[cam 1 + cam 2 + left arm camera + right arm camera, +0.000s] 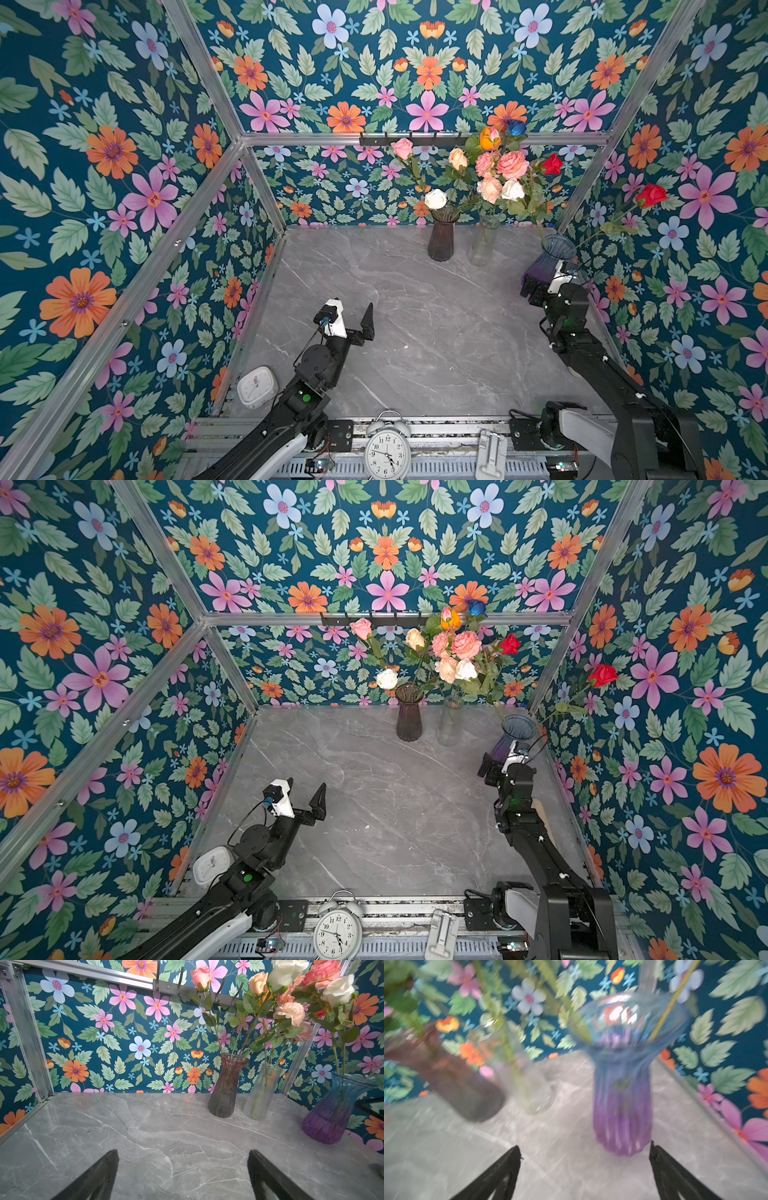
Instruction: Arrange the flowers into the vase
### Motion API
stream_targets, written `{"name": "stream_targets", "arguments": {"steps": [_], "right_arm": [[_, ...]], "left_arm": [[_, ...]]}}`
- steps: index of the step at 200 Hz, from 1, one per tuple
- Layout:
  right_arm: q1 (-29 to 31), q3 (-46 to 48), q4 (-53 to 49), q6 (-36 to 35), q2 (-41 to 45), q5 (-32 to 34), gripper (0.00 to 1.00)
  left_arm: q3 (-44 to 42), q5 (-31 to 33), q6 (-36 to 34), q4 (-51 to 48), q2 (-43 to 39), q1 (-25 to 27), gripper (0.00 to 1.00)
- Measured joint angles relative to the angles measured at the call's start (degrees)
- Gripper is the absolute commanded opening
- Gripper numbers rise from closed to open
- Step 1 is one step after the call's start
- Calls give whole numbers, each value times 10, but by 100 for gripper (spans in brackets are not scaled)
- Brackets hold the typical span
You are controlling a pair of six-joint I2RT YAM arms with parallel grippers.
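Lab test booth — aluminium frame (216,199), floral wallpaper (104,166).

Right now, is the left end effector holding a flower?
No, the left end effector stands open with only bare tabletop between its fingers.

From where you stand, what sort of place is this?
Probably a staged robot test booth, not a home: flowered wallpaper on a bare aluminium frame, and two robot arms mounted at the front edge of a marble-look tabletop.

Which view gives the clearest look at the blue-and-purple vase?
The left wrist view: the blue-and-purple vase is sharp, rim to base. The right wrist view shows it whole but blurred. In both top views the right arm hides its lower part.
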State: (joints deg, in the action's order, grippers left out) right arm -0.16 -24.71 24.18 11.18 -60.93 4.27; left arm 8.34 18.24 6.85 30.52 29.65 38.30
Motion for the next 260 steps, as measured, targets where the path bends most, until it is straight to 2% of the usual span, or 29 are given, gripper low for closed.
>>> {"name": "stream_targets", "arguments": {"steps": [31, 72, 102, 147, 169, 188, 260], "right_arm": [[30, 44, 18, -22, -14, -12, 99], [34, 40, 33, -50, -28, -55, 99], [46, 62, 65, -73, -32, -24, 99], [56, 104, 192, -131, -152, -7, 99], [38, 122, 277, -128, -187, 6, 99], [29, 116, 296, -127, -210, -2, 99], [-1, 74, 275, -96, -214, -6, 99]], "left_arm": [[0, 4, -13, 22, 29, 0, 100], [-16, 18, -27, 67, 60, 0, 100], [-21, 27, -27, 84, 64, 0, 100], [-31, 43, -34, 103, 63, 0, 100], [-31, 43, -38, 114, 69, 0, 100], [-32, 45, -38, 123, 74, 0, 100], [-53, 102, -69, 184, 106, -4, 100]]}}
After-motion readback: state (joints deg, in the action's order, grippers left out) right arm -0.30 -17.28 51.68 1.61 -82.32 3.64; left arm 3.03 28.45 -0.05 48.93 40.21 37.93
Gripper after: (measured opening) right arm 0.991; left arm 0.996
